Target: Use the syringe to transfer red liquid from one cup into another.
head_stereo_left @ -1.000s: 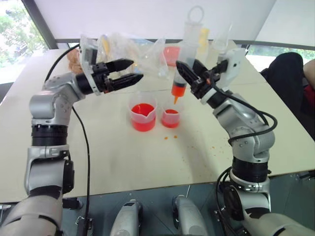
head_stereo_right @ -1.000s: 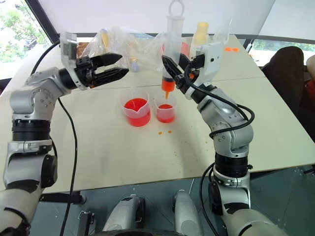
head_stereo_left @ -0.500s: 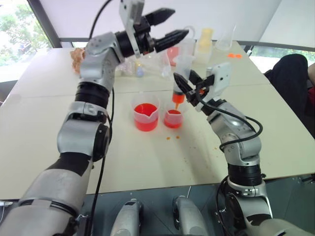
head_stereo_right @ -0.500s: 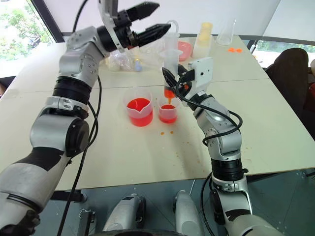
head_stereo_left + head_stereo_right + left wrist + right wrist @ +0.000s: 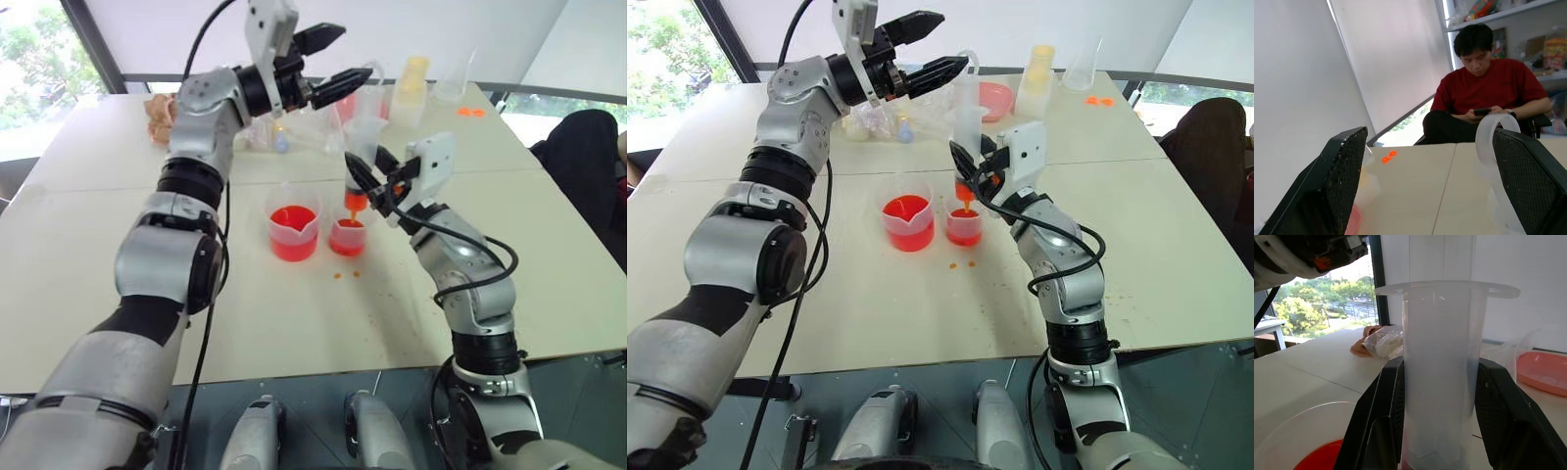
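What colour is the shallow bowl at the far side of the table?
Pink. The bowl shows best in the right eye view, behind the syringe.

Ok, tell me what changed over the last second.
The left gripper, open, rose from beside the spouted cup up to the plunger ring, one fingertip at it, without closing. The right gripper lowered the syringe, so its nozzle sits at the small cup. Its grip and both cups stayed put.
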{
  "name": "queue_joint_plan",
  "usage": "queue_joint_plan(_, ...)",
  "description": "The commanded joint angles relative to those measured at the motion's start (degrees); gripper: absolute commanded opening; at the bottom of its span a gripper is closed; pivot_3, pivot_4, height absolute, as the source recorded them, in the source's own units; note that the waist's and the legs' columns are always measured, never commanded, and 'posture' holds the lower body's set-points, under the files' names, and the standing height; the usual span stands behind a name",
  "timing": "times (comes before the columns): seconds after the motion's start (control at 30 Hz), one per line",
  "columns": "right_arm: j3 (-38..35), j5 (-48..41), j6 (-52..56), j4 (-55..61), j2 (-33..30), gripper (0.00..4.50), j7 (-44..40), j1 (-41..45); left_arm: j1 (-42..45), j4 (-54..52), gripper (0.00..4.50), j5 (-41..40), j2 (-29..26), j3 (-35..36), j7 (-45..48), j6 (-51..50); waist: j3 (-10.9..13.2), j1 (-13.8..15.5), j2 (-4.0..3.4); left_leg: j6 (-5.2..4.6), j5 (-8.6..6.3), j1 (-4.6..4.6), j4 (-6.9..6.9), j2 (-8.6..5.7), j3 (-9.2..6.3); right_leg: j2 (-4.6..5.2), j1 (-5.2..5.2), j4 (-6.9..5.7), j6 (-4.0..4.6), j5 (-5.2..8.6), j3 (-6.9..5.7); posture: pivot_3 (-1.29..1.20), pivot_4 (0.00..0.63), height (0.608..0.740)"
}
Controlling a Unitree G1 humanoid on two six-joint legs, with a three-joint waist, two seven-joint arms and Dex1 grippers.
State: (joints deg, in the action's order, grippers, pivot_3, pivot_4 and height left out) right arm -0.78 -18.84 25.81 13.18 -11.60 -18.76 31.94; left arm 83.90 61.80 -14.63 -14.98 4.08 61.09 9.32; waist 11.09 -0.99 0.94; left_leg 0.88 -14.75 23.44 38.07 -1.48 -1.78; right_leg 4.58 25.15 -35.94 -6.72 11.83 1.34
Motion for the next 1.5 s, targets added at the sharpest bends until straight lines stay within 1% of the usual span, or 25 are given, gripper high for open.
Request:
queue_joint_plan(0.03,0.25,0.07,-2.38,2.74,-0.05,1.47,-0.8,0.74,2.64,1.02,4.14,2.37,0.15,-0.41,-0.98,2.34,0.0,0.0,0.0,0.0,0.0,0.0,0.0,0.0,0.0,0.0,0.0,0.0,0.0,0.0,0.0,0.0,0.15,0.74)
queue_joint_plan(0.07,0.3,0.14,-2.41,2.75,-0.05,1.47,-0.84,0.71,2.86,1.4,4.14,2.81,0.22,-0.48,-1.18,2.68,0.0,0.0,0.0,0.0,0.0,0.0,0.0,0.0,0.0,0.0,0.0,0.0,0.0,0.0,0.0,0.0,0.15,0.74)
queue_joint_plan(0.1,0.36,0.22,-2.47,2.75,-0.03,1.47,-0.87,0.65,3.15,1.67,3.89,3.03,0.4,-0.42,-0.9,2.97,0.0,0.0,0.0,0.0,0.0,0.0,0.0,0.0,-0.01,-0.01,0.0,0.0,0.0,0.0,-0.01,0.0,0.15,0.74)
queue_joint_plan(0.17,0.43,0.35,-2.52,2.75,0.08,1.47,-0.87,0.58,3.58,2.09,3.24,3.45,0.58,-0.32,-0.49,3.51,0.0,0.01,0.0,0.0,0.0,0.0,0.0,0.0,-0.01,-0.01,0.0,0.0,0.0,0.0,-0.01,0.0,0.15,0.74)
queue_joint_plan(0.23,0.57,0.46,-2.56,2.8,0.37,1.47,-0.76,0.47,4.13,2.31,2.46,3.3,0.81,0.06,0.14,3.62,0.0,0.0,0.0,0.0,0.0,0.0,0.0,0.0,0.0,-0.01,0.0,0.0,0.0,0.0,-0.01,0.0,0.15,0.74)
queue_joint_plan(0.37,0.76,0.37,-2.6,2.82,0.88,1.47,-0.5,0.28,4.25,1.82,0.68,2.7,1.09,0.5,2.28,3.17,0.0,-0.01,0.0,0.0,0.0,0.0,0.0,0.0,0.0,-0.01,0.0,0.0,0.0,0.0,-0.01,0.0,0.15,0.74)
queue_joint_plan(0.4,0.82,0.4,-2.63,2.82,0.99,1.47,-0.45,0.25,4.11,1.58,0.3,2.58,1.13,0.51,3.01,2.88,0.0,-0.06,0.0,0.0,0.0,0.0,0.0,0.0,0.0,-0.01,0.0,0.0,0.0,0.0,0.0,0.0,0.15,0.74)
queue_joint_plan(0.43,0.85,0.39,-2.64,2.83,1.08,1.47,-0.42,0.24,3.92,1.31,0.04,2.47,1.17,0.47,3.78,2.57,0.0,-0.15,0.0,0.0,0.0,0.0,0.0,0.0,-0.01,-0.01,0.0,0.0,0.0,0.0,0.0,0.0,0.15,0.74)
queue_joint_plan(0.6,0.77,0.08,-2.58,3.0,1.7,1.47,-0.02,0.57,1.06,-2.73,0.04,0.81,1.44,-0.38,11.56,-1.6,0.0,-0.26,0.0,0.0,0.0,0.0,0.0,0.01,-0.01,-0.02,0.01,-0.01,0.0,0.0,0.0,0.0,0.15,0.74)
queue_joint_plan(0.73,0.11,-0.33,-2.34,3.33,2.14,1.47,0.51,1.37,-3.34,-7.83,0.04,0.57,2.38,-2.05,14.7,-5.25,0.0,-0.17,0.0,0.0,0.0,-0.01,0.0,0.02,-0.03,-0.02,0.0,-0.03,0.0,0.0,0.0,0.0,0.15,0.74)
queue_joint_plan(0.8,0.4,0.55,-2.48,3.55,1.42,1.47,0.44,1.85,-5.64,-10.58,0.04,0.37,3.04,-2.6,14.34,-6.36,0.0,-0.03,0.0,0.0,0.0,-0.01,0.01,0.01,-0.03,-0.01,-0.01,-0.03,0.0,0.0,0.0,0.0,0.15,0.74)
queue_joint_plan(1.0,-2.09,-1.47,0.65,6.88,-0.11,1.47,1.54,3.87,-10.7,-16.51,0.04,0.11,3.6,-4.01,13.7,-10.29,0.0,-0.01,0.0,0.0,0.0,0.0,0.02,0.01,-0.03,0.0,0.0,-0.04,0.0,0.0,0.0,0.0,0.15,0.74)
queue_joint_plan(1.23,-3.52,-3.84,5.59,12.34,-1.3,1.47,2.95,5.95,-13.89,-19.97,0.04,0.04,4.85,-4.65,12.75,-12.94,0.0,-0.03,0.0,0.0,0.0,0.0,0.02,0.01,-0.04,-0.01,0.0,-0.04,0.0,0.0,0.0,0.0,0.15,0.74)
queue_joint_plan(1.4,-4.82,-5.19,8.22,14.26,-1.81,1.47,3.99,8.18,-15.05,-22.06,0.04,-0.44,5.44,-5.33,12.09,-14.82,0.0,-0.01,0.0,0.0,0.0,-0.01,0.02,0.01,-0.05,-0.01,0.0,-0.04,0.0,0.0,0.0,0.0,0.15,0.74)
queue_joint_plan(1.5,-5.29,-5.89,9.29,14.93,-2.09,1.47,4.39,9.32,-16.47,-22.11,0.04,0.65,5.39,-6.59,12.19,-14.68,0.0,0.0,0.0,0.0,0.0,-0.01,0.02,0.01,-0.04,-0.01,-0.01,-0.03,0.0,0.0,0.0,0.0,0.15,0.74)
